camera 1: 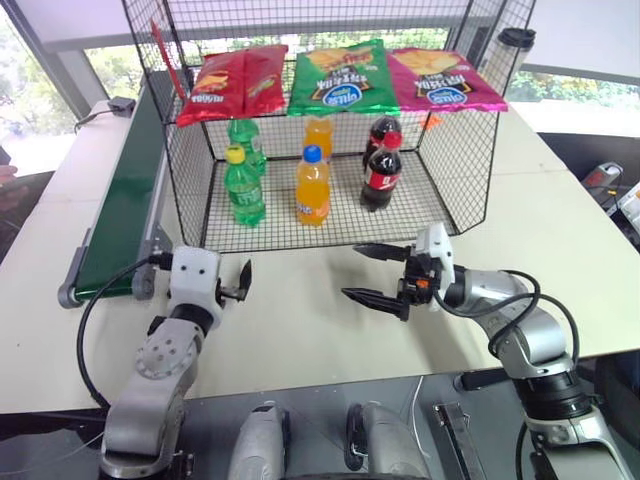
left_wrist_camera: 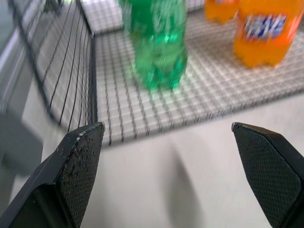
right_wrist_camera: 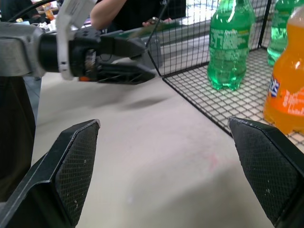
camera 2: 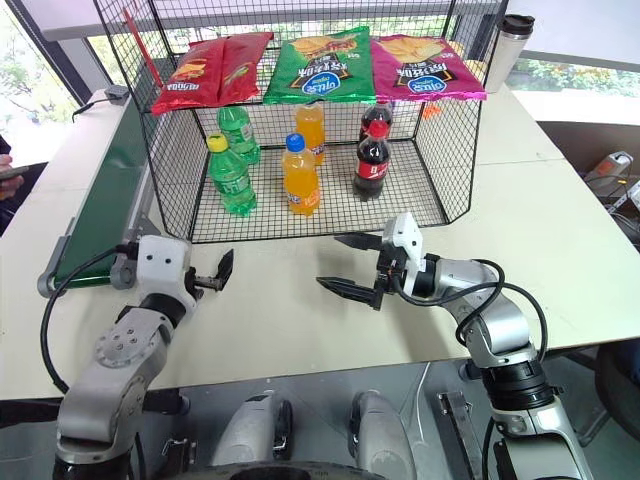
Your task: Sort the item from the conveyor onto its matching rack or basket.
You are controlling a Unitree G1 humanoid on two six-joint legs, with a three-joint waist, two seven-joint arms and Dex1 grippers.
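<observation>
The green soda bottle [camera 1: 244,187] with the yellow cap is standing upright on the mesh floor of the black wire cage [camera 1: 190,170], at the front left of the floor, close to the cage's left wall. Behind it a smaller green bottle [camera 1: 245,138] is standing, and to its right an orange bottle [camera 1: 312,188] with a blue cap is sitting in the front row, with a second orange bottle [camera 1: 318,135] behind that one. Further right, two dark cola bottles [camera 1: 381,170] with red caps are standing one behind the other. Three chip bags are lying across the cage's top shelf: a red bag [camera 1: 232,82], a green bag [camera 1: 342,76] and a pink bag [camera 1: 441,78]. The left gripper [camera 1: 243,283] is hovering over the bench [camera 1: 300,330] just in front of the cage's left front corner, its fingers spread wide apart and gripping nothing, well short of the green soda bottle. The right gripper [camera 1: 380,272] is pointing leftward across the bench in front of the cage, its two black fingers also standing wide apart with nothing between them. The dark green conveyor [camera 1: 120,200] is running along the left side of the cage, with its rounded grey end near the left arm. A lidded steel tumbler [camera 1: 508,58] is standing on the bench behind the cage's right rear corner.
</observation>
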